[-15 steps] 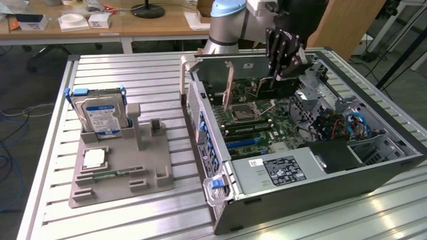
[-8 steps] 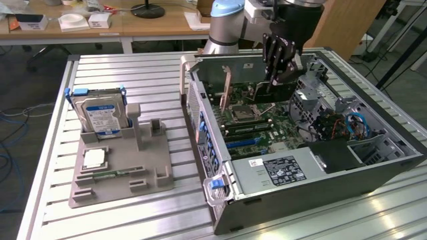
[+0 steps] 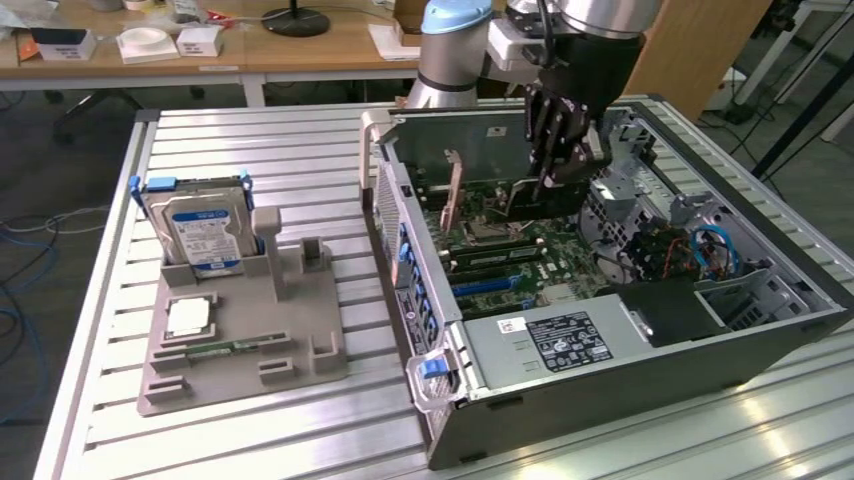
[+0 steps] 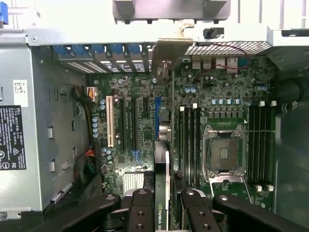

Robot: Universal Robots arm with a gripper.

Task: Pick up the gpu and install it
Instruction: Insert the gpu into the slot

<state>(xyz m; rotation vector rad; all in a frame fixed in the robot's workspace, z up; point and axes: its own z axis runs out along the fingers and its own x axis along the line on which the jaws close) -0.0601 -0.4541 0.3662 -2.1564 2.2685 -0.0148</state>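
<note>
Pinching the gpu [image 4: 163,174], jaws hang in the case [image 3: 601,400] on a slatted table [image 3: 267,140].

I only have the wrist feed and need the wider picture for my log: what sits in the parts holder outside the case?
Observer: A hard drive stands upright at the far end of the gray holder, which is on the table to the exterior view's left of the case.
Operator: Anything else in it?
Observer: A memory stick lies flat near its front edge.
Operator: And how does the arm come in?
Observer: The arm rises behind the case and reaches down into its open top, carrying the gpu.
</note>
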